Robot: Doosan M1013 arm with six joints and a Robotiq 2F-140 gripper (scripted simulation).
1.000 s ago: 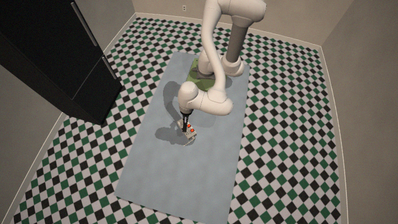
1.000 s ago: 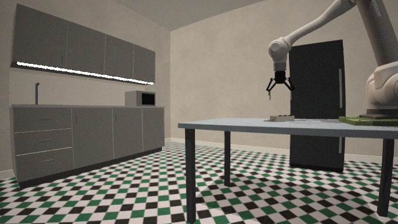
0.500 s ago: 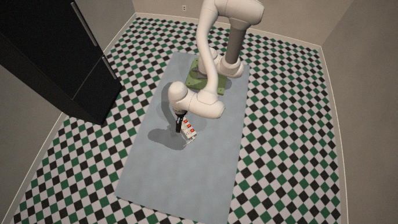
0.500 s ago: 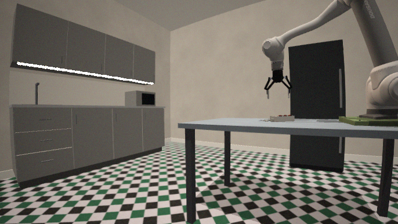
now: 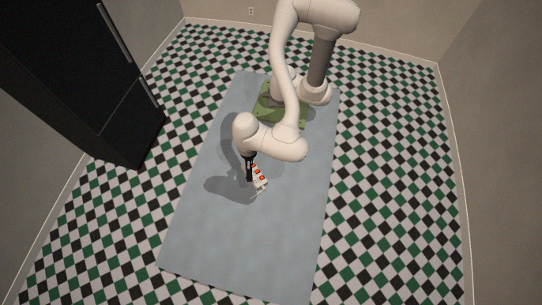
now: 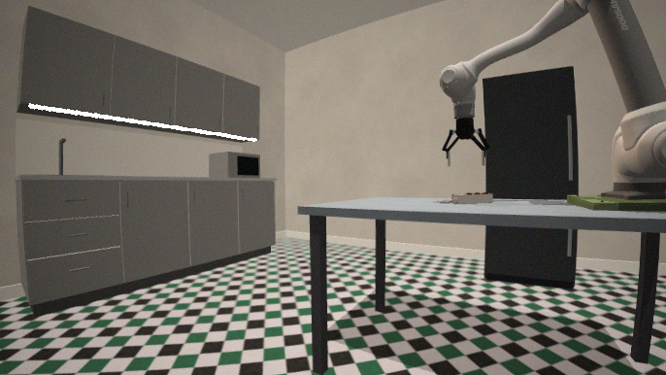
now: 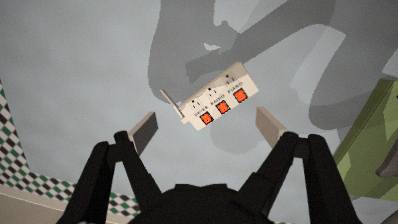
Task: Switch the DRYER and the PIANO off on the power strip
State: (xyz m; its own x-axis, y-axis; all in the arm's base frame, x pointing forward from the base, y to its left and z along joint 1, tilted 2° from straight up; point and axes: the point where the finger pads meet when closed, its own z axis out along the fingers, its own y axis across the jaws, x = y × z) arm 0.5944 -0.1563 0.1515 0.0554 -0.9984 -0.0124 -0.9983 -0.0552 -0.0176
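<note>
A white power strip [image 7: 219, 102] lies flat on the grey table, right way up, with a short cord stub at its left end. It carries three orange rocker switches labelled DRYER [image 7: 206, 118], RADIO [image 7: 222, 106] and PIANO [image 7: 240, 95]. All three look alike, lit orange. The strip also shows in the top view [image 5: 258, 177] and in the exterior view [image 6: 472, 197]. My gripper [image 7: 205, 118] hangs well above the strip, fingers wide open and empty. It also shows in the exterior view [image 6: 465, 154], clearly apart from the strip, and in the top view [image 5: 249, 172].
The arm's green base plate [image 5: 281, 107] sits at the far end of the table; it also shows at the right edge of the wrist view [image 7: 372, 145]. A black fridge [image 6: 530, 175] stands behind the table. Kitchen cabinets [image 6: 141, 228] line the left wall in the exterior view.
</note>
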